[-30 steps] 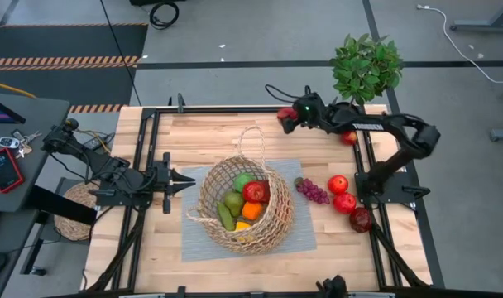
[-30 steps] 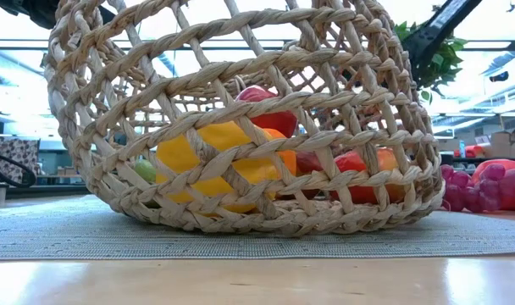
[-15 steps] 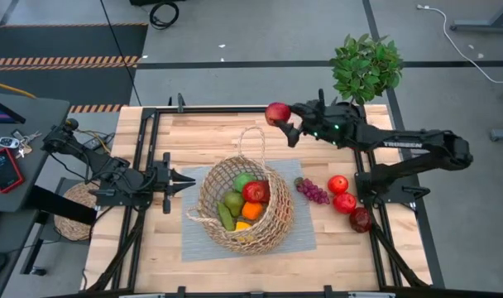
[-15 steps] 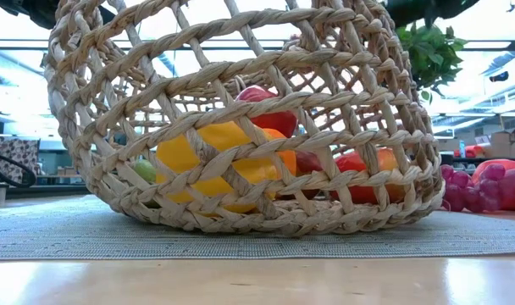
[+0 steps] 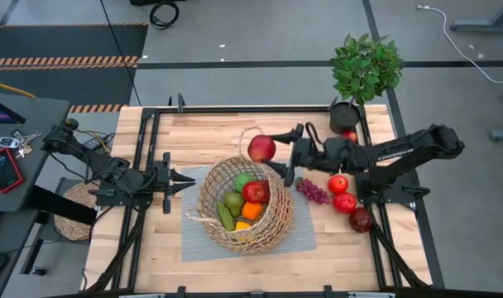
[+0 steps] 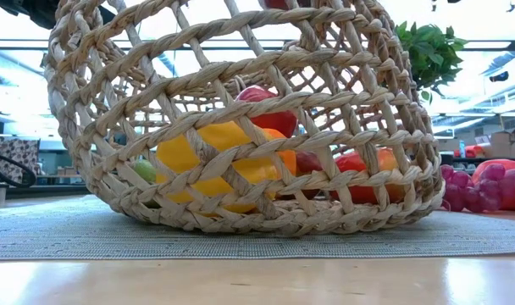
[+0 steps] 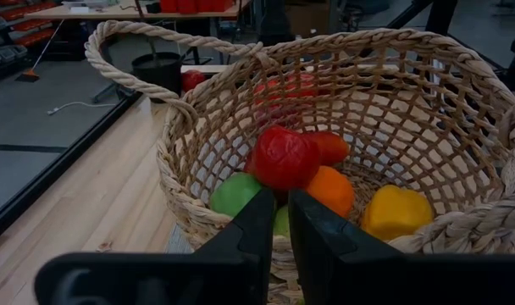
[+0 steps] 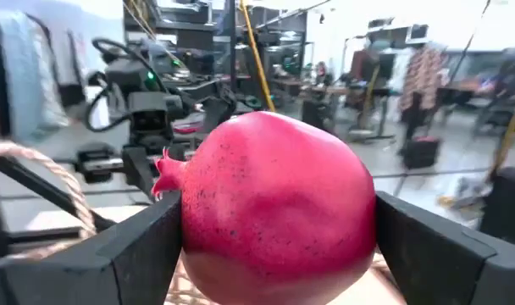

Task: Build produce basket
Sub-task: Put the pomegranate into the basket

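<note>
The wicker basket (image 5: 246, 207) stands on a grey mat (image 5: 304, 236) in the middle of the table. It holds several pieces of produce: red, green, orange and yellow (image 7: 283, 157). My right gripper (image 5: 273, 151) holds a red pomegranate (image 5: 261, 149) over the basket's far rim. My left gripper (image 5: 188, 180) is shut and level, just left of the basket wall (image 7: 280, 207). Purple grapes (image 5: 313, 191) and red fruits (image 5: 342, 194) lie on the table to the basket's right. My right gripper pinches the pomegranate by its two opposite sides (image 8: 198, 229) between its two fingers (image 8: 139, 254). The fingers are level and come from the table's right side. The fruit is lifted clear, with its crown (image 8: 164, 165) turned sideways.
A potted green plant (image 5: 365, 70) stands at the far right corner, with a red fruit (image 5: 349, 135) beside its pot. Black frame rails run along the table's edges. A flat round woven mat (image 5: 74, 211) and a side desk with a phone lie off the left edge.
My right gripper has swung from the far right corner toward the table's left and near side, rising and levelling out as its wrist turned. It carried the pomegranate clear of the table, to a place over the basket's far rim.
</note>
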Controlling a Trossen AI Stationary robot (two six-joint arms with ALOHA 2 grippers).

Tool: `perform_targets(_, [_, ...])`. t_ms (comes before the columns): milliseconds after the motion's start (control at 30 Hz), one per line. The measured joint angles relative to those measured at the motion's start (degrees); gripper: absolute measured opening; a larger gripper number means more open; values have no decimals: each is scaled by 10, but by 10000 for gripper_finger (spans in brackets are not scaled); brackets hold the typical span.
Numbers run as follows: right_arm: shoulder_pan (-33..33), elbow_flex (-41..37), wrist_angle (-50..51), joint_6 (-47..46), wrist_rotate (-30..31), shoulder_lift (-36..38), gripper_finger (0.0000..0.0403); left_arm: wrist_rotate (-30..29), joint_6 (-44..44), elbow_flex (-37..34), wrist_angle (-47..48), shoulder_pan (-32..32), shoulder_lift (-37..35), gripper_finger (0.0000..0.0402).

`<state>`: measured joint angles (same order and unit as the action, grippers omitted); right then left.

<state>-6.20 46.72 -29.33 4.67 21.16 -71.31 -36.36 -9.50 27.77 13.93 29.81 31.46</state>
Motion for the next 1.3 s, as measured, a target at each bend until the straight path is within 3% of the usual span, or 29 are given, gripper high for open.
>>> perform_targets(267, [-73,0,-47,136,69,-40,358,0,0,0,0,0,0,48])
perform_targets(467, [-116,41,-98,359,86,-84,358,0,0,0,0,0,0,48])
perform_targets(767, [-130,105,-98,594,111,-167,359,0,0,0,0,0,0,48])
perform_targets(1067, [-123,151,-157,750,108,-263,359,0,0,0,0,0,0,48])
perform_targets(1300, [-121,187,-197,768,105,-311,359,0,0,0,0,0,0,48])
